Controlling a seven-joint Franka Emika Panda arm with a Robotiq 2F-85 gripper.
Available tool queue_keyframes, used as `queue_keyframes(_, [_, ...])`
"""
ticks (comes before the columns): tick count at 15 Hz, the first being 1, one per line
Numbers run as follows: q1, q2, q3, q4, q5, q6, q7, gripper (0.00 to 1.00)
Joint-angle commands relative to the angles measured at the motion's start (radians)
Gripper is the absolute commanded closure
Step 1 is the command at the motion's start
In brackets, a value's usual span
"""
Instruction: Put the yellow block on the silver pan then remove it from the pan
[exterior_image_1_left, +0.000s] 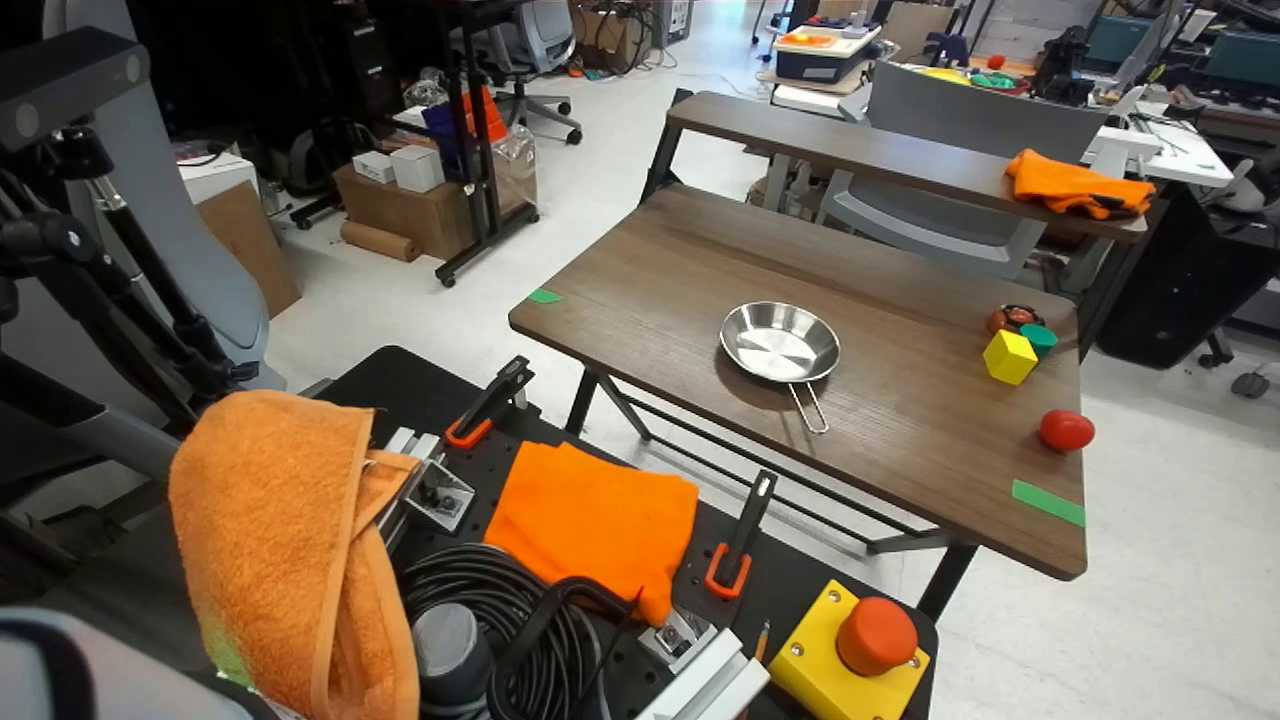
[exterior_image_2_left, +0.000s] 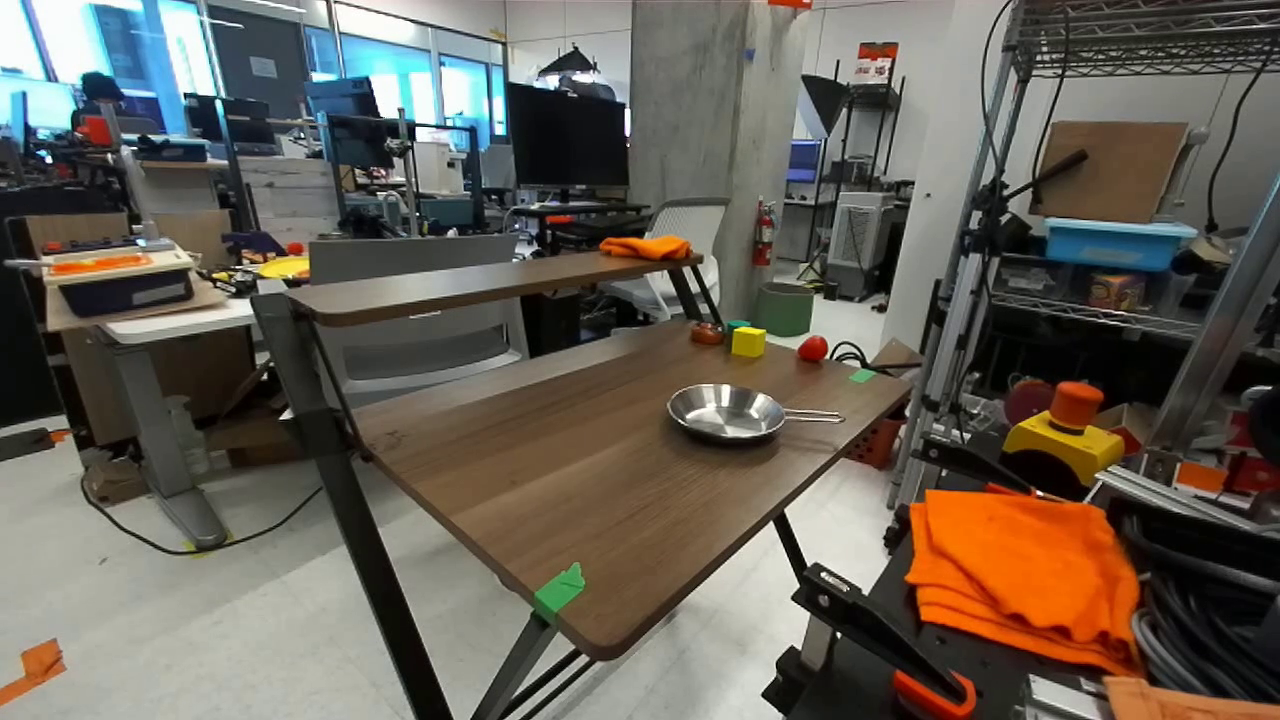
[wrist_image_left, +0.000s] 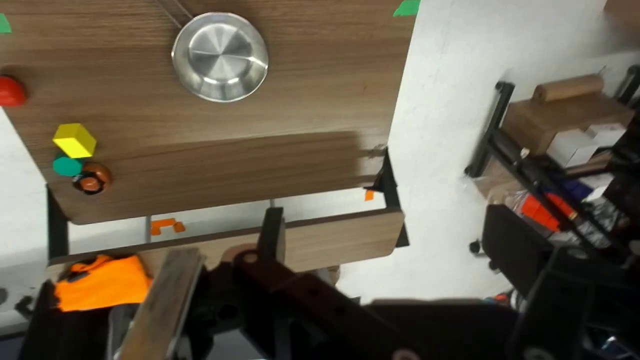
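1 brown table (exterior_image_1_left: 650, 285) beneath the silver pan (exterior_image_1_left: 780, 343), pale floor (exterior_image_1_left: 1180, 600) below.

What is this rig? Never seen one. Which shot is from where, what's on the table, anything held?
It's a robot arm that a person steers remotely, ending in a two-fingered pincer. Two pictures come from cameras outside the robot, viewing the same brown table from different places. The third comes from a camera on the arm's wrist, looking down, so the pincer shows along the bottom.

On the table lie a silver pan and, apart from it, a yellow block bunched with a green object and a brown round object; I can't tell whether they touch. A red round object sits near the edge. The pincer is open, with nothing held.
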Motion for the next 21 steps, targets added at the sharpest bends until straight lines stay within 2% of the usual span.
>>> queue_keyframes(1, [-0.076,0.063,0.007,0.056,-0.019,0.099,0.105,0.0])
queue_keyframes(3, [-0.125,0.075,0.044,0.067,-0.048,0.15,0.203,0.0])
queue_keyframes(7, [-0.224,0.075,0.137,0.086,-0.176,0.188,0.454,0.0])
queue_keyframes(11, [-0.309,0.105,0.148,0.114,-0.26,0.258,0.59,0.0])
queue_keyframes(13, [-0.323,0.134,0.128,0.123,-0.27,0.274,0.586,0.0])
queue_keyframes(14, [-0.322,0.15,0.118,0.136,-0.263,0.261,0.579,0.0])
queue_keyframes(16, [-0.275,0.183,0.07,0.159,-0.187,0.216,0.516,0.0])
queue_keyframes(18, [-0.181,0.193,0.007,0.161,-0.067,0.193,0.382,0.0])
queue_keyframes(21, [-0.103,0.17,0.002,0.13,0.004,0.152,0.257,0.0])
